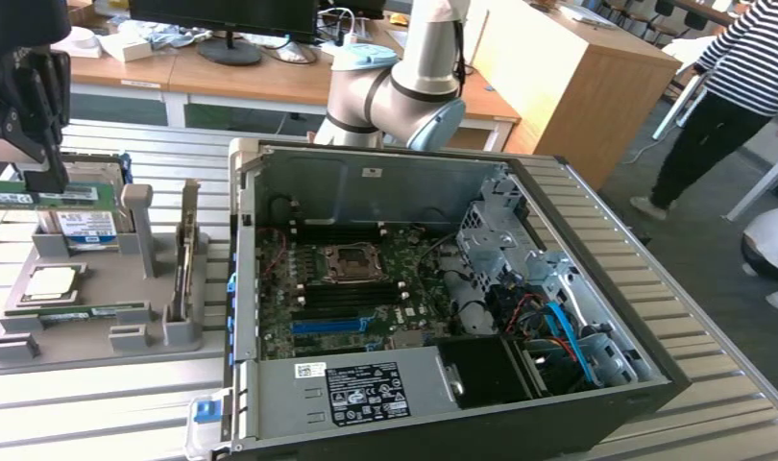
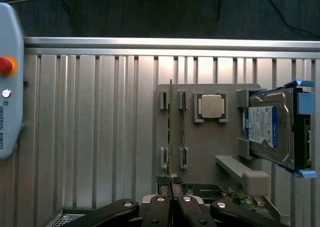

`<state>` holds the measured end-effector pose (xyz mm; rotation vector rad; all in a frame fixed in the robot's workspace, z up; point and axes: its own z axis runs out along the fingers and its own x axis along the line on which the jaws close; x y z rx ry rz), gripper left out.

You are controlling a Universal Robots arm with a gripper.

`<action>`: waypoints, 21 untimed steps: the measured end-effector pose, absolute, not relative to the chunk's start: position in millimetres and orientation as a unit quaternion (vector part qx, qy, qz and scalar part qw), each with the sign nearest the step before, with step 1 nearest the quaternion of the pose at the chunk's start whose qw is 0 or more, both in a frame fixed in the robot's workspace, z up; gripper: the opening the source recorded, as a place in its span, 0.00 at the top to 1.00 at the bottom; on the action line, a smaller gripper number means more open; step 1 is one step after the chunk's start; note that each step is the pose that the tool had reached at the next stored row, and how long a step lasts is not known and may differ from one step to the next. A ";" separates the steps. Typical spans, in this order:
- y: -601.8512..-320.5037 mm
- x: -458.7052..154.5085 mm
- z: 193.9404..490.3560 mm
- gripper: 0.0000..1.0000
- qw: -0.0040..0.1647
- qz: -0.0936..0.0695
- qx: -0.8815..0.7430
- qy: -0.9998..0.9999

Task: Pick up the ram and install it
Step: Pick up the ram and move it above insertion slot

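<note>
One ram [image 2: 170,127] tight in the nearly closed hand [image 2: 170,186], above the grey tray [image 2: 210,142].

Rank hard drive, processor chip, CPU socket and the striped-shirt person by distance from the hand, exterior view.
The hand holds the ram above the tray.
1. hard drive: right next to it, exterior view's left
2. processor chip: same tray, nearer the camera
3. CPU socket: inside the open case, centre
4. person: far right, off the table
</note>
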<state>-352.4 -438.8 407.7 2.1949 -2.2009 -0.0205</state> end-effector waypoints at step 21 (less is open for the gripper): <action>-438.7 -349.4 421.3 0.88 0.017 -0.007 0.706 -0.708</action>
